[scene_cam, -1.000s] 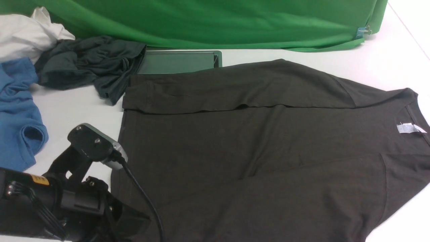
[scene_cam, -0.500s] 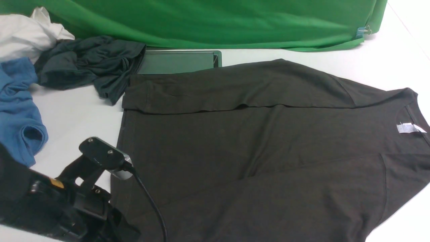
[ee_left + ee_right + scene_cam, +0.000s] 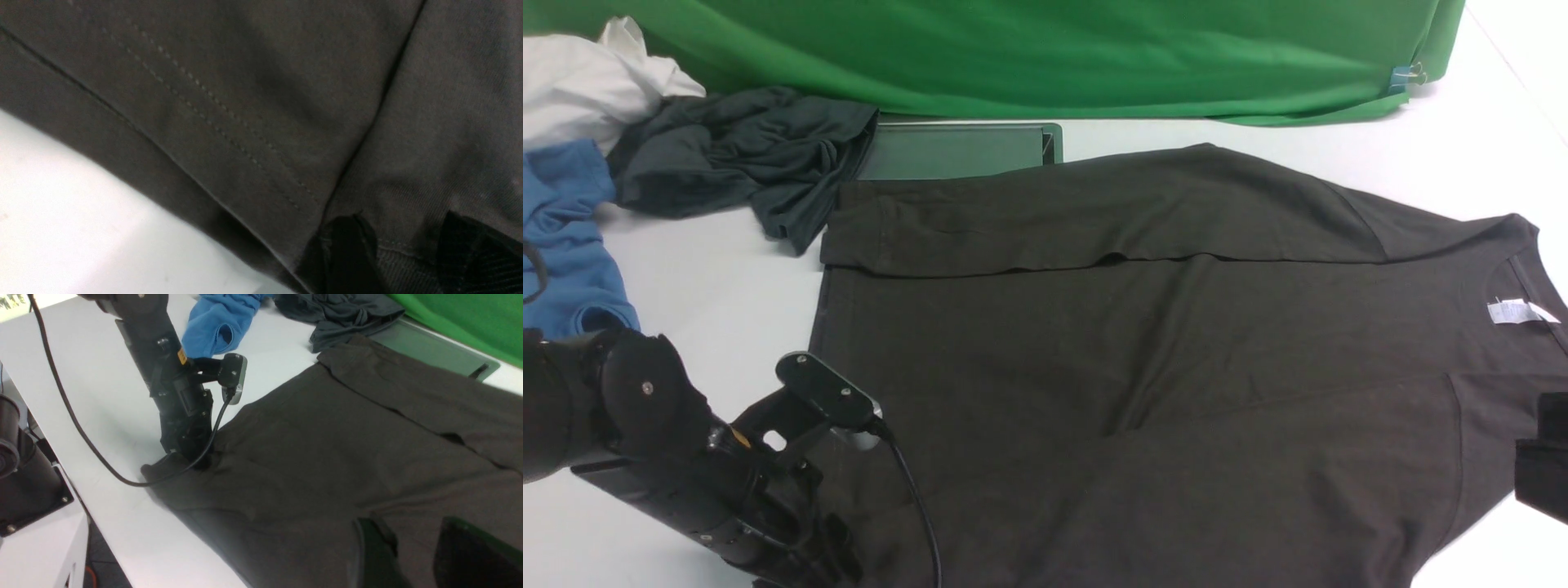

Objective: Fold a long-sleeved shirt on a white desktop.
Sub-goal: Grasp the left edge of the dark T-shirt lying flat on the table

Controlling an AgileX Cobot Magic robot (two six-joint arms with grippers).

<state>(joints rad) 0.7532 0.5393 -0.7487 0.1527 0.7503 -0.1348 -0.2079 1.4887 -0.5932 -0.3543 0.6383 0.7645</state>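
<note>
The long-sleeved shirt (image 3: 1143, 327) lies flat on the white desktop (image 3: 727, 261). Its neck and white label (image 3: 1515, 311) point right, and both sleeves are folded across the body. My left gripper (image 3: 408, 257) is down on the shirt's near left corner by the hem (image 3: 186, 455). Its fingers (image 3: 347, 253) stand apart, with stitched cloth lying loose between them. My right gripper (image 3: 412, 551) hovers open over the shirt's near right part with nothing in it. Only a dark piece of the right gripper (image 3: 1543, 474) shows at the front view's right edge.
A slate-grey garment (image 3: 743, 155), a blue shirt (image 3: 568, 245) and a white cloth (image 3: 588, 82) are heaped at the back left. A green backdrop (image 3: 1054, 57) hangs behind, with a flat grey-green panel (image 3: 956, 151) in front of it. The table's near edge (image 3: 122, 522) runs close to the left arm.
The left arm has come down onto the shirt's near left corner, and its jaws have parted. A piece of the right gripper has come into the front view at the right edge.
</note>
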